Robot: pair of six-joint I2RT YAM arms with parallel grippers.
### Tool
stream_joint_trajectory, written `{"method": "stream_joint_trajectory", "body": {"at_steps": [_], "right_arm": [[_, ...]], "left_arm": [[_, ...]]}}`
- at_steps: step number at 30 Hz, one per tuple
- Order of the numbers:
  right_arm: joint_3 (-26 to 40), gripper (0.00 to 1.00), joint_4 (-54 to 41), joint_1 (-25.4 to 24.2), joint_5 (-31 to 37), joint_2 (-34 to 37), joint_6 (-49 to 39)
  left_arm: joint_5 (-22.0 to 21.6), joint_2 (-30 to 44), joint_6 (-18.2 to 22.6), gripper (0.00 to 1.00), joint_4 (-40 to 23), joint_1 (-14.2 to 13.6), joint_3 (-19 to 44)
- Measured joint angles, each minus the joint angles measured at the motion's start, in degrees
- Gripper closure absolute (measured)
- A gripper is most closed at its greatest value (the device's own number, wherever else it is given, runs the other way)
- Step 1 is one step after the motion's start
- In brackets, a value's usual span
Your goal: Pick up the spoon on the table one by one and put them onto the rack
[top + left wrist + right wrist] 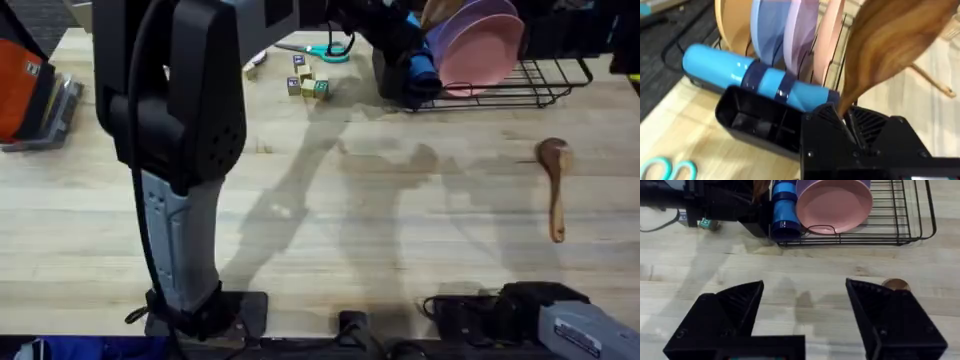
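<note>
The left gripper point(847, 120) is clenching one spoon point(890, 45) just above the rack's point(900, 227) black caddy point(755, 122). The other spoon point(555, 180) is lying on the table point(400, 230) near the rack, while the right gripper point(805, 315) is hovering with fingers spread.

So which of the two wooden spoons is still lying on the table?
The spoon on the right side of the table, bowl toward the rack. The other spoon is held in the left gripper above the rack's caddy.

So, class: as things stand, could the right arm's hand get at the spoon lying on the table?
Probably yes: the right hand is open and unladen, the spoon lies alone on bare table on that arm's side, nothing between.
</note>
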Motion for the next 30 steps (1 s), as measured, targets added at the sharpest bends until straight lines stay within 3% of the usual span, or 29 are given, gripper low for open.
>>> {"method": "stream_joint_trajectory", "body": {"at_steps": [9,11,14,16,18,19,30], "right_arm": [[0.0,0.006,0.0,0.0,0.0,0.0,0.0],[0.0,0.006,0.0,0.0,0.0,0.0,0.0],[0.0,0.006,0.0,0.0,0.0,0.0,0.0],[0.0,0.005,0.0,0.0,0.0,0.0,0.0],[0.0,0.005,0.0,0.0,0.0,0.0,0.0],[0.0,0.005,0.0,0.0,0.0,0.0,0.0],[0.0,0.005,0.0,0.0,0.0,0.0,0.0]], "left_arm": [[-3.0,0.0,0.7,0.956,-3.5,0.0,0.0],[-3.3,0.0,1.2,0.881,-3.5,0.0,0.0],[-3.7,0.0,1.9,0.637,-3.5,0.0,0.0],[-3.8,0.0,2.3,0.4,-3.4,0.0,0.0],[-3.9,0.0,2.8,0.097,-3.4,0.0,0.0],[-3.9,0.0,3.0,0.032,-3.5,0.0,0.0],[-4.1,0.0,4.1,0.008,-3.2,0.3,0.0]]}}
